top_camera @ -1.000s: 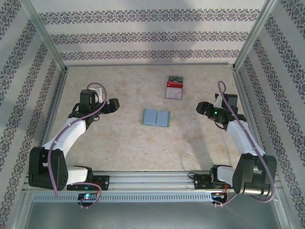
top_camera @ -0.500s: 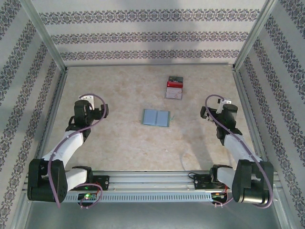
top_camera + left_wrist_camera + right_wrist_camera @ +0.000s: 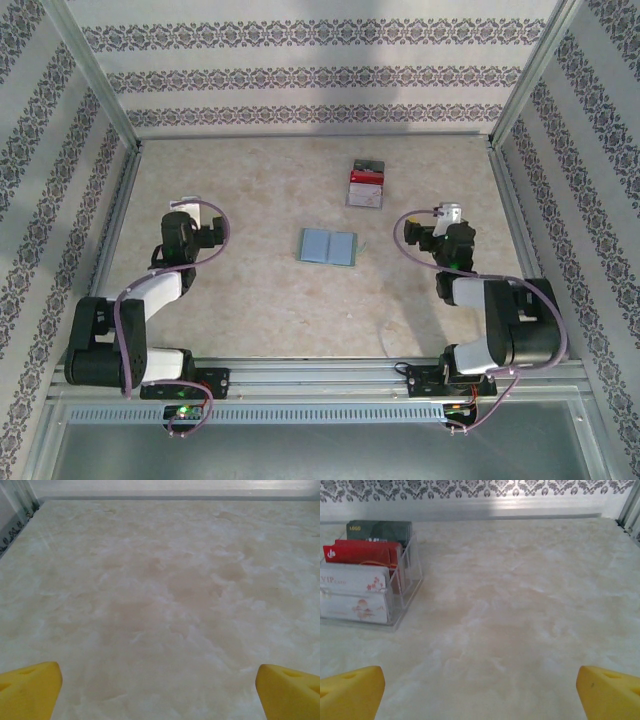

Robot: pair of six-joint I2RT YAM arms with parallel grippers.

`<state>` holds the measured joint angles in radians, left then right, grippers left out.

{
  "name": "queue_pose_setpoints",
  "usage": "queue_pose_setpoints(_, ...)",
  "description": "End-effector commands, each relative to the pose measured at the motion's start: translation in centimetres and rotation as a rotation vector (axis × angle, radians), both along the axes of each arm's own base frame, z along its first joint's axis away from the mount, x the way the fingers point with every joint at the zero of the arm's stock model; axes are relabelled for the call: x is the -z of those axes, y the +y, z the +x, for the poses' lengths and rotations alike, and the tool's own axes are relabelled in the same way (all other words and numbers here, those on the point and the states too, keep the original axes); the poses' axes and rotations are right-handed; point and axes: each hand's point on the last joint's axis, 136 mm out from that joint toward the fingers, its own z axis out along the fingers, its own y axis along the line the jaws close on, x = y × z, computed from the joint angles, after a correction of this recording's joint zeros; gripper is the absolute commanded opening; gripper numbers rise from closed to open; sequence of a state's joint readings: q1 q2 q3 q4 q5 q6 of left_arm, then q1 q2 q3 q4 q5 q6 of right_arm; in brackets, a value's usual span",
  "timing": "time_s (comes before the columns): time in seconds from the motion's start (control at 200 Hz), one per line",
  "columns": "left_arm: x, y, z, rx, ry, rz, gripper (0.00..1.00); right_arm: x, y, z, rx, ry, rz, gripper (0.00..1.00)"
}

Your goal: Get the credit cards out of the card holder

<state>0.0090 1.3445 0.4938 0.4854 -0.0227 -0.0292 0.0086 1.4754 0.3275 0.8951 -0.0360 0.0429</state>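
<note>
left hand (image 3: 160, 692) wide open, empty; right hand (image 3: 480, 692) likewise; arms folded.

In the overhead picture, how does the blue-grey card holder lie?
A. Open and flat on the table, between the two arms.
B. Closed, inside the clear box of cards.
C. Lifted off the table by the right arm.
A: the card holder lies spread open in two panels on the table, apart from the clear box of cards behind it.
</note>
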Motion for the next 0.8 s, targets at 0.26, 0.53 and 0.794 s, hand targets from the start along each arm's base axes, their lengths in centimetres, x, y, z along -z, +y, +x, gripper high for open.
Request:
queue_pose_setpoints(0.26,0.6,-1.0,1.2,0.082,-0.092,-0.019,1.0,-1.1,-1.4,1.7,0.082,-0.048,-0.031,0.98)
queue_pose_setpoints(0.53,2.5,-1.8,-0.3,0.127,-0.191,-0.016,1.0,-1.1,-1.4,1.6,0.082,-0.047,-0.033,0.98)
queue_pose_setpoints(0.794,3.3,-0.9,1.3,0.075,-0.092,-0.016,1.0,-1.1,-1.3,1.6,0.082,-0.048,-0.035,0.98)
